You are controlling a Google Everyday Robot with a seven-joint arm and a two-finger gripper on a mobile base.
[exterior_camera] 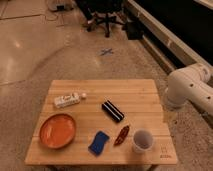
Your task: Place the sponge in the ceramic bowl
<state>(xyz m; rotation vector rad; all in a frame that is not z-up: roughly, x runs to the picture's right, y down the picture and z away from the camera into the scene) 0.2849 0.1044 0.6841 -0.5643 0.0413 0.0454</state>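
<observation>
Six things lie on the light wooden desk [137,95]. Farthest left, near the front corner, sits the ceramic bowl [57,131], a wide shallow orange dish with a darker rim and nothing in it. Behind it and a little to the right lies a white tube [67,100] on its side, cap pointing right. Next comes the sponge [99,142], a small bright blue pad lying flat near the front edge, just right of the bowl but not touching it. Behind the sponge, toward the middle of the desk, a black striped block [113,111] lies at a slant. Right of the sponge rests a small dark red object [121,135], also slanted, and beside that stands a white cup [142,141], upright. At the far right a white arm [192,87] reaches in past the desk's edge. Its pincer is outside the picture, so I cannot tell whether it is apart or together. On the floor beyond the desk are a blue cross mark [106,51] and an office chair [107,20].
</observation>
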